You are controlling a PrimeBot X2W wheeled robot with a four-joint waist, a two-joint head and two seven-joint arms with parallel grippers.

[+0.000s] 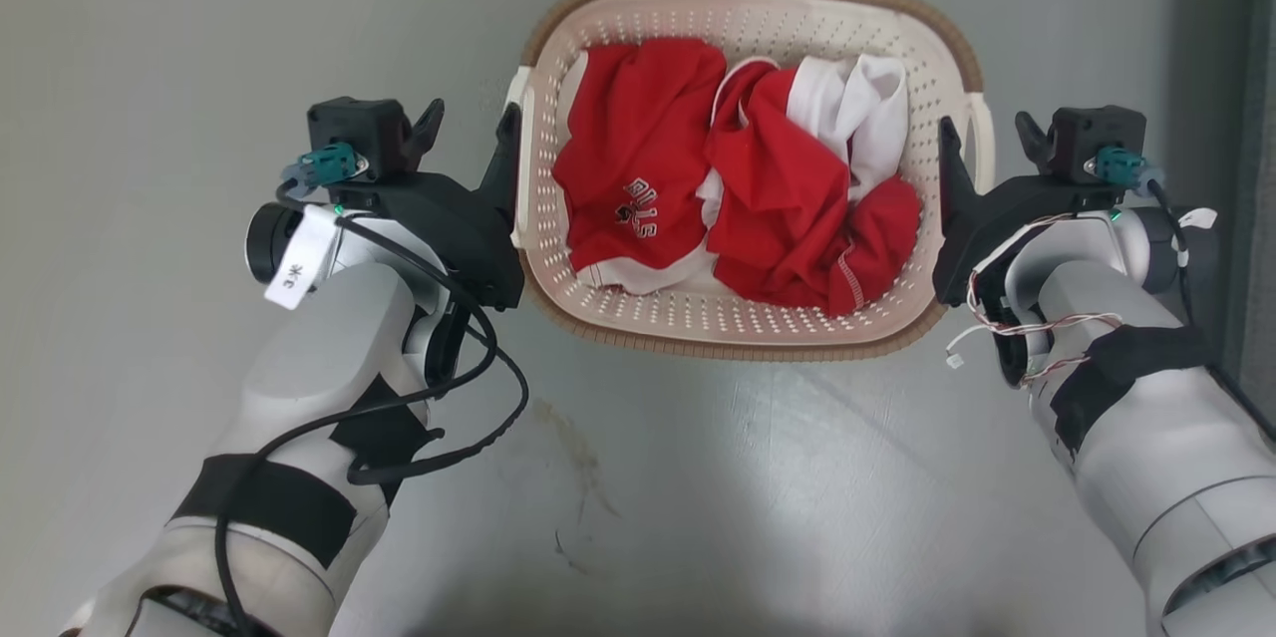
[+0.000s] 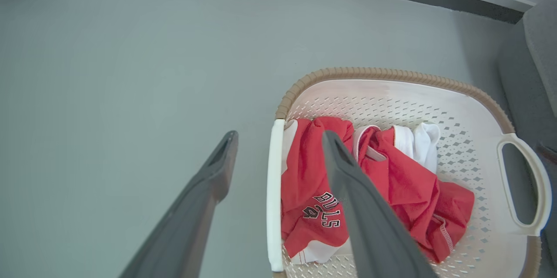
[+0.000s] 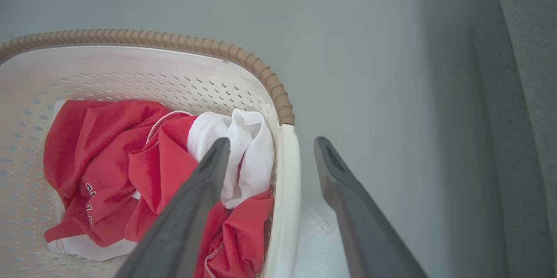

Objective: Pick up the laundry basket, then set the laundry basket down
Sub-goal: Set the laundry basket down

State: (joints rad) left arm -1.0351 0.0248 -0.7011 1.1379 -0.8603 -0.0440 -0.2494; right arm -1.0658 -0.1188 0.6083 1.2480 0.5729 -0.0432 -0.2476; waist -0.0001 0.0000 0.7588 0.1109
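Head view: a grey floor (image 1: 698, 477) spreads under the laundry basket (image 1: 738, 350), which holds red and white clothes (image 1: 698, 188). The left end effector (image 1: 472, 114) and right end effector (image 1: 987, 124) flank the basket.

Left wrist view: its fingers (image 2: 209, 191) are spread wide astride the basket's left handle (image 2: 275, 191), clamping nothing.

Right wrist view: its fingers are likewise spread astride the right handle (image 3: 289, 191). Grey upholstery (image 3: 531, 95) stands beyond the basket.

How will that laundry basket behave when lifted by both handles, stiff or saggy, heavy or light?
Probably stiff: the laundry basket is moulded perforated plastic with a thick rim. Likely light, holding just a few red and white clothes. They lie fairly centred, so it should stay level if the left gripper and right gripper rise together.
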